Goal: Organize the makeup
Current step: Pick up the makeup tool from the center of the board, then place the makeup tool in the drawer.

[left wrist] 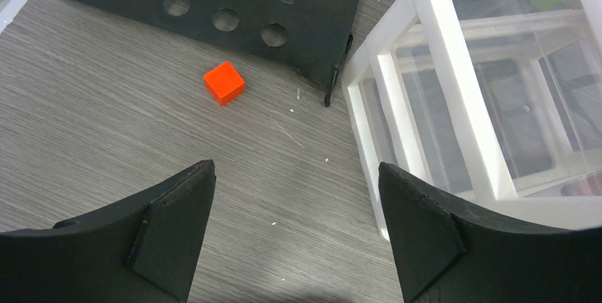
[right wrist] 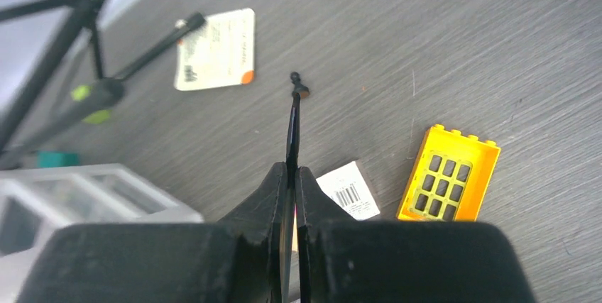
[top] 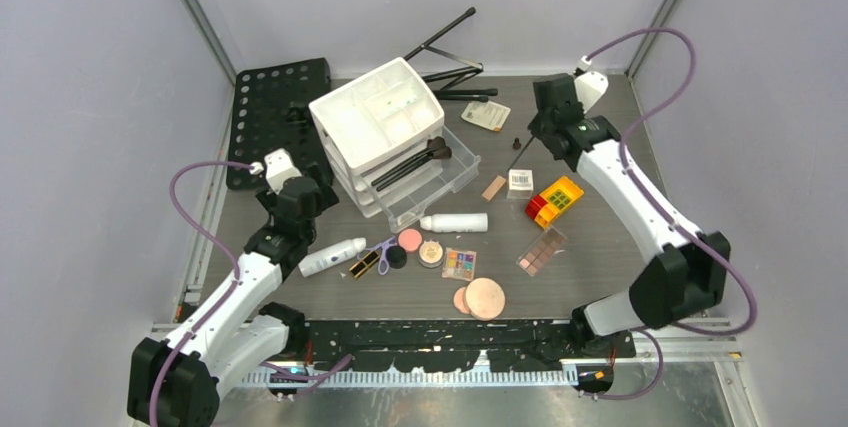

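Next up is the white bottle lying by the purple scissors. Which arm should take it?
Left. The left gripper is open and empty, and the white bottle lies close beside that arm. The right gripper is shut on a thin black brush, farther away.

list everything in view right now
white plastic drawer organiser: 1, white, back centre
black makeup brushes: about 2, in its open drawer
white bottles: 2, white, before the organiser
round compacts: at least 4, peach, pink, tan, front centre
eyeshadow palettes: 2, multicolour and brown-pink, front centre
black-gold lipstick: 1, beside left bottle
red-and-yellow block: 1, right of centre
tan wooden block: 1, left of it
white printed card: 1, back right
small white box with barcode: 1, right of centre
black perforated panel: 1, back left
black folding stand: 1, back wall
orange-red cube: 1, beside panel
thin black wand: 1, in right claw
left claw: open, empty
right claw: shut on wand
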